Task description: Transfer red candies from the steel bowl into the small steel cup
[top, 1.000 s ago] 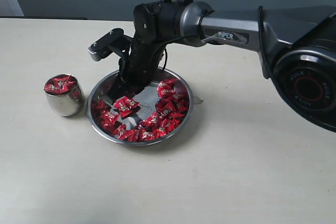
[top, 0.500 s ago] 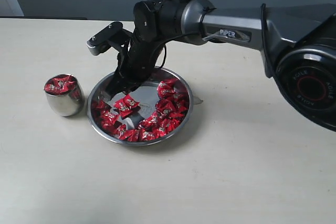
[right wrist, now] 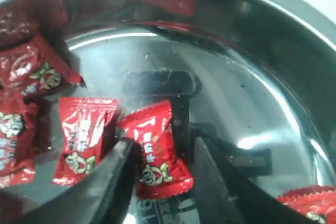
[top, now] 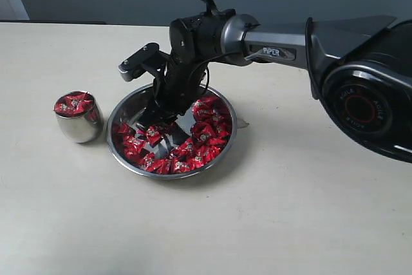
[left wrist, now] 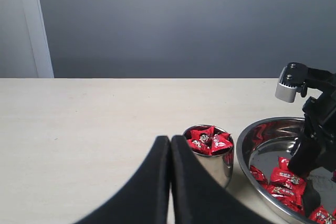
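Right fingers [right wrist: 113,182] parted, clamping nothing, straddling one red candy [right wrist: 155,150] on the floor of the steel bowl [right wrist: 262,66]. More red candies [top: 199,143] heaped beside and beyond them in the bowl. Farther off on the tabletop [top: 290,210], the small steel cup [left wrist: 212,163], topped with candies, just ahead of the left fingers [left wrist: 155,187], pressed together and empty.

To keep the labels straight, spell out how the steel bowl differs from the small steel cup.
The bowl is wide and shallow; the cup is narrow with rounded sides. In the bowl the red candies lie loose, with bare bottom showing; the cup is heaped to its rim. The right hand reaches into the bowl; nothing is at the cup. Both are shiny steel, upright on the table, and hold red candies.
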Available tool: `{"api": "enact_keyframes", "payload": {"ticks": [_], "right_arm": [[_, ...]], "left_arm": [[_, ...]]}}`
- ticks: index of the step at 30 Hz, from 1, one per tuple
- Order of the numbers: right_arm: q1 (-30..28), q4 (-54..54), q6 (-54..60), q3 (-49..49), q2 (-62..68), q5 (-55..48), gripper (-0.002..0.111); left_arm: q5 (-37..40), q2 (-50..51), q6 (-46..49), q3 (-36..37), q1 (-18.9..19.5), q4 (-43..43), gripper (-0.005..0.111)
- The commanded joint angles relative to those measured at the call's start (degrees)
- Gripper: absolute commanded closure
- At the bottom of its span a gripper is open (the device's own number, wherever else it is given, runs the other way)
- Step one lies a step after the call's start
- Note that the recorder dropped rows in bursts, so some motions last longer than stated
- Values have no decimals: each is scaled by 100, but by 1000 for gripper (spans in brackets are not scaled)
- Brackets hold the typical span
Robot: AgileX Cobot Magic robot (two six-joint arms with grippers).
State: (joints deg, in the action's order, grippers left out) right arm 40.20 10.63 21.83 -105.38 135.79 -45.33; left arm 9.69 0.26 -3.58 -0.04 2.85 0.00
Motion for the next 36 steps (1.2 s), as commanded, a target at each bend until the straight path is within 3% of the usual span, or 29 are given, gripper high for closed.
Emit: {"api": "enact_keyframes", "payload": {"ticks": [1, 2, 3, 4, 15, 18, 21, 24, 36], "right_arm": [[-36, -8, 0, -6, -10, -59, 81], [-36, -8, 0, -6, -10, -59, 87], [-36, -8, 0, -6, -10, -38, 103], [-36, -8, 0, -6, -10, -27, 108], [-36, 286, -114, -6, -665, 396, 108], [-6, 1146, 107, -6, -851, 731, 108], [109, 2675, 1152, -6, -847, 1157, 108], [260, 3416, 1887, -6, -794, 1336, 108], [713, 3594, 2342, -6, -495, 1580, 108]], "left_arm": [[-35, -26, -25, 4, -30, 0, 106], [-35, -26, -25, 4, -30, 0, 106], [-35, -26, -25, 4, -30, 0, 106], [-35, -26, -25, 4, -30, 0, 106], [-35, -26, -25, 4, -30, 0, 106], [-35, -26, -25, 4, -30, 0, 106], [-35, -26, -25, 4, -30, 0, 106], [-35, -26, -25, 4, -30, 0, 106], [-35, -26, -25, 4, -30, 0, 106]]}}
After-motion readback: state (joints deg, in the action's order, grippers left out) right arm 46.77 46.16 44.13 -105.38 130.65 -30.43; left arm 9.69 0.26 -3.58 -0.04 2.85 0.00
